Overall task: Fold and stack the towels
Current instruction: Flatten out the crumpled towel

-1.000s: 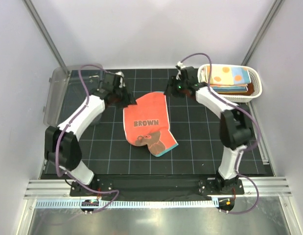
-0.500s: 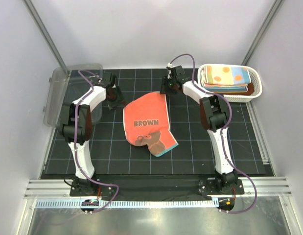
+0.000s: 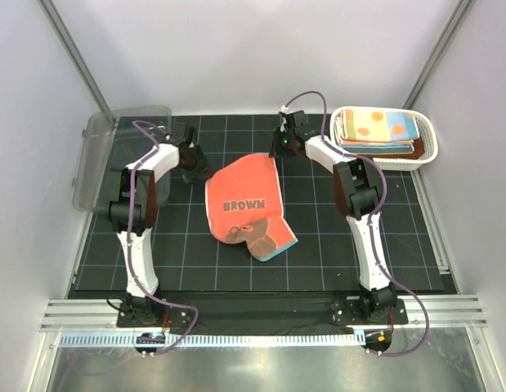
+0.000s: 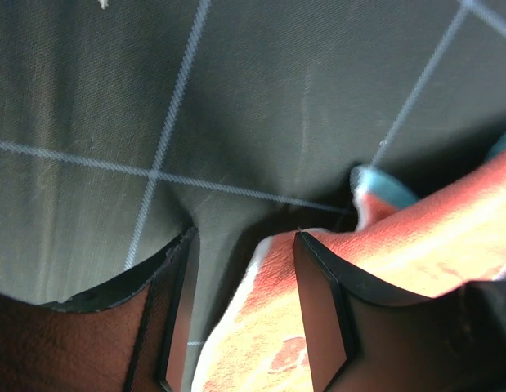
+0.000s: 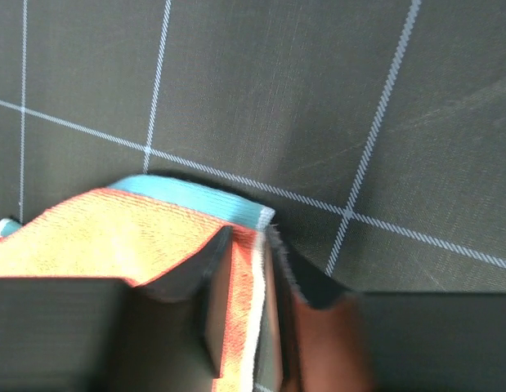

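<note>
There, folded towels (image 3: 382, 128) inside white basket (image 3: 429, 152)

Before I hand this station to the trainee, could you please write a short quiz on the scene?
1. True or false: folded towels lie in the white basket.
2. Which word is printed on the coral towel? A. BROWN B. BEAR C. TIGER
3. Fill in: at the coral towel's far left corner, the left gripper stands ____.
Key: 1 true; 2 A; 3 open.
</note>
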Robot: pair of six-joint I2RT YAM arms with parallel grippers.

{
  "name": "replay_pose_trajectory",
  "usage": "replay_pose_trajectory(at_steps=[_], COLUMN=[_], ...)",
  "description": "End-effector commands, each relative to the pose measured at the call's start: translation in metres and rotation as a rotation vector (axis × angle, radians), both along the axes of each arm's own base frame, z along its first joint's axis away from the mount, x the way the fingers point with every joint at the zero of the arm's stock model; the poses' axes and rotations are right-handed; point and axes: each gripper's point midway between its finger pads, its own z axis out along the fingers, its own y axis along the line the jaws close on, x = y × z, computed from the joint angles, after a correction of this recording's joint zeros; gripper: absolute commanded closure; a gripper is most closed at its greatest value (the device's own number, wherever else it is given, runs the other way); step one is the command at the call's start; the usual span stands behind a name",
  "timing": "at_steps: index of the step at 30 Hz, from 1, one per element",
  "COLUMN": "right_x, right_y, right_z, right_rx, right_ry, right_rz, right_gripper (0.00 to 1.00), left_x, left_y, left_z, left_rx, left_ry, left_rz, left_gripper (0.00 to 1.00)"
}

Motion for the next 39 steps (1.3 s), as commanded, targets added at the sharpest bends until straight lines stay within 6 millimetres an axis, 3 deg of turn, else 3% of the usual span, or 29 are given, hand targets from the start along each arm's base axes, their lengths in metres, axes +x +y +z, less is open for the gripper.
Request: replay_pose_trajectory(at_steps=[1,4,6,7,8,9,10,11,12,13,15,17,18,19,20,21,22,25,26,27,28,31,33,35,36,37,39], right_x=[0.004,0.001,-0.001,-0.002,-0.006,-0.010,-0.015,-0.021,-0.035,-0.044,-0.074,-0.101,-0.131,-0.147,-0.161,-0.189,-0.201,-0.236,-0.241,-0.251,-0.256,-0.268,-0.271,-0.268,-0.267,-0.266,-0.263], right_y=[0.007,0.004,0.001,0.002,0.000,-0.002,-0.005,-0.008,-0.015,-0.020,-0.038,-0.048,-0.058,-0.063,-0.071,-0.080,-0.084,-0.103,-0.106,-0.115,-0.118,-0.125,-0.126,-0.124,-0.124,-0.124,-0.123], right_z=[0.020,0.026,0.033,0.048,0.053,0.067,0.074,0.079,0.092,0.095,0.084,0.095,0.072,0.081,0.074,0.050,0.055,0.022,0.018,0.006,0.002,-0.009,-0.011,-0.009,-0.007,-0.006,-0.005], right_rx=[0.056,0.050,0.044,0.054,0.051,0.048,0.039,0.025,0.007,-0.008,-0.067,-0.080,-0.113,-0.113,-0.135,-0.160,-0.153,-0.209,-0.220,-0.253,-0.264,-0.271,-0.262,-0.246,-0.244,-0.243,-0.237], right_ry=[-0.046,-0.046,-0.055,-0.075,-0.077,-0.089,-0.088,-0.085,-0.080,-0.071,0.012,0.045,0.146,0.146,0.175,0.246,0.240,0.314,0.323,0.350,0.358,0.374,0.362,0.341,0.332,0.326,0.315], right_rz=[-0.002,-0.006,-0.005,0.002,0.005,0.009,0.013,0.015,0.017,0.018,0.003,-0.003,0.002,0.002,-0.013,-0.012,-0.023,-0.047,-0.052,-0.067,-0.075,-0.109,-0.120,-0.125,-0.129,-0.130,-0.129], right_gripper=[0.74,0.95,0.99,0.99,0.99,0.99,0.99,0.99,0.99,0.99,0.99,0.99,0.99,0.99,0.99,0.99,0.99,0.99,0.99,0.99,0.99,0.99,0.99,0.99,0.99,0.99,0.99], left_x=[0.009,0.005,0.006,0.005,0.005,0.002,-0.001,-0.004,-0.014,-0.020,-0.035,-0.064,-0.077,-0.099,-0.112,-0.124,-0.142,-0.165,-0.164,-0.161,-0.157,-0.124,-0.091,-0.073,-0.058,-0.051,-0.040], left_y=[-0.006,-0.012,-0.022,-0.028,-0.033,-0.038,-0.046,-0.048,-0.048,-0.051,-0.056,-0.064,-0.068,-0.078,-0.083,-0.088,-0.088,-0.091,-0.083,-0.080,-0.075,-0.060,-0.056,-0.061,-0.069,-0.077,-0.095], left_z=[0.007,0.004,0.006,0.011,0.015,0.016,0.033,0.039,0.042,0.062,0.079,0.092,0.092,0.094,0.090,0.088,0.072,0.061,0.056,0.057,0.059,0.080,0.096,0.101,0.116,0.099,0.101], left_rx=[-0.054,-0.086,-0.142,-0.182,-0.207,-0.235,-0.283,-0.297,-0.301,-0.298,-0.284,-0.248,-0.240,-0.224,-0.221,-0.219,-0.207,-0.217,-0.188,-0.179,-0.168,-0.140,-0.106,-0.109,-0.147,-0.189,-0.235], left_ry=[-0.028,-0.010,-0.032,-0.036,-0.043,-0.041,-0.066,-0.073,-0.070,-0.114,-0.144,-0.166,-0.164,-0.170,-0.157,-0.146,-0.104,-0.062,-0.065,-0.071,-0.080,-0.151,-0.222,-0.245,-0.280,-0.234,-0.269], left_rz=[0.009,0.002,-0.025,-0.041,-0.055,-0.071,-0.096,-0.093,-0.094,-0.106,-0.126,-0.153,-0.168,-0.203,-0.217,-0.226,-0.234,-0.255,-0.238,-0.232,-0.239,-0.224,-0.273,-0.340,-0.371,-0.405,-0.527], left_gripper=[0.46,0.46,0.51,0.58,0.79,0.87,0.99,1.00,1.00,1.00,1.00,1.00,1.00,1.00,1.00,1.00,1.00,0.98,0.93,0.76,0.68,0.54,0.49,0.48,0.47,0.47,0.50])
